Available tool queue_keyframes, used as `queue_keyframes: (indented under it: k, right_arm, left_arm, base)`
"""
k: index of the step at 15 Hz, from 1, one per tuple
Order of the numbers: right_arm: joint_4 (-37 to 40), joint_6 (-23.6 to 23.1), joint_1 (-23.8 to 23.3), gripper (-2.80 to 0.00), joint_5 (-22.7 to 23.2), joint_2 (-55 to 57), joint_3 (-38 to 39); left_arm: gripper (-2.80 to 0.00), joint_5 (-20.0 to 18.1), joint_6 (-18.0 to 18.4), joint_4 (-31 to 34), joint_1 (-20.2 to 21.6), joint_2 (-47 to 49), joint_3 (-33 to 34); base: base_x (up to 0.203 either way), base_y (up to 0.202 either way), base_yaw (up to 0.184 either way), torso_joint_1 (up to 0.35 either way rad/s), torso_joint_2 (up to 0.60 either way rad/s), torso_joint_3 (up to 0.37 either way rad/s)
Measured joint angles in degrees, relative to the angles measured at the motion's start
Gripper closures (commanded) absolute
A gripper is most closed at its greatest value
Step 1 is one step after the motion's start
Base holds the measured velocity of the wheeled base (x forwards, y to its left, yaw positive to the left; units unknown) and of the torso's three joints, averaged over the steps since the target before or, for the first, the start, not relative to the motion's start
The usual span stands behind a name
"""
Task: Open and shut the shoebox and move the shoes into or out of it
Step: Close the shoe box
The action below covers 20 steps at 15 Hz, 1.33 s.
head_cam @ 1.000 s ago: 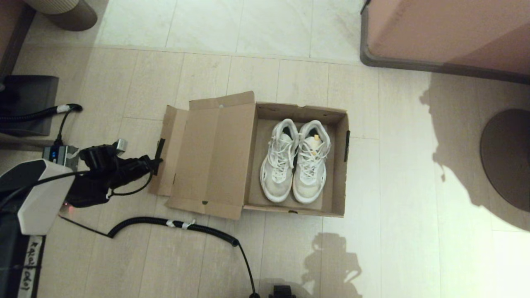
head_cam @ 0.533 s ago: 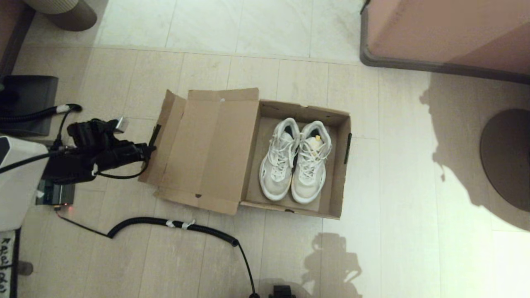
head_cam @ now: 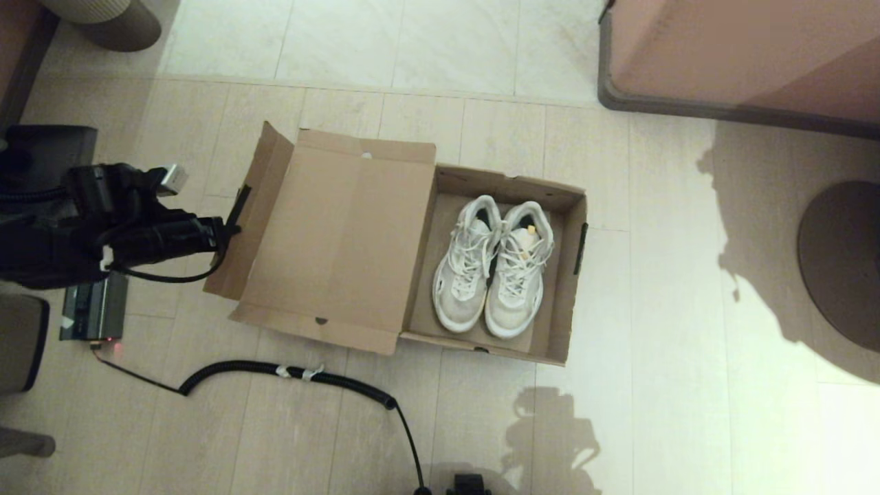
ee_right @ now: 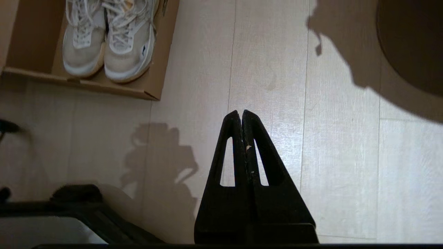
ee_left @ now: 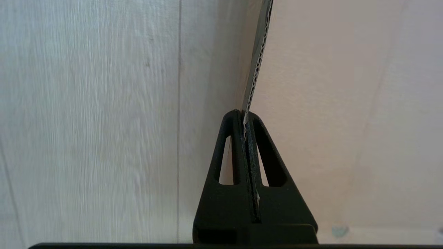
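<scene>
Head view showed my left gripper (head_cam: 223, 234), jaws clenched on the shoebox (head_cam: 330, 240) lid's edge flap, had swung it higher toward closing over the shoes (head_cam: 491, 265).

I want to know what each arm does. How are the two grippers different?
The left gripper pinches the shoebox lid's edge flap; the right gripper holds nothing. The left is beside the lid; the right hangs over bare floor, away from the box. Both have black fingers pressed shut.
</scene>
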Motion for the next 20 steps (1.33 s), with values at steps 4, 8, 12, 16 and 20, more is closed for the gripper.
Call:
queue_keyframes:
  k: [4, 8, 12, 16, 20]
  right_arm:
    - [-0.1, -6.5, 0.0, 0.0, 2.4, 0.1, -0.7]
    - [0.5, -1.3, -0.1, 0.0, 2.5, 9.4, -15.3]
    - [-1.7, 10.1, 0.0, 0.0, 3.5, 38.3, -30.9]
    - [-17.5, 15.9, 2.1, 0.0, 4.0, 74.5, -38.0]
    - [-39.6, 19.1, 4.6, 0.0, 4.1, 103.9, -42.9]
  left_arm:
    - [0.0, 0.7, 0.0, -0.1, 0.6, -6.6, 5.7]
    - [0.0, 0.8, 0.0, 0.0, 0.8, -11.0, 8.6]
    - [0.0, 0.7, 0.0, -0.4, 1.4, -13.6, 10.9]
    - [0.0, 0.7, -0.3, -0.1, 1.7, -15.3, 12.2]
    - [0.0, 0.7, -0.3, -0.3, 1.7, -16.2, 13.8]
  base:
    - [0.0, 0.0, 0.0, 0.0, 0.0, 0.0]
    - [0.0, 0.0, 0.0, 0.0, 0.0, 0.0]
    - [0.0, 0.0, 0.0, 0.0, 0.0, 0.0]
    - [0.0, 0.0, 0.0, 0.0, 0.0, 0.0]
    - [0.0, 0.0, 0.0, 0.0, 0.0, 0.0]
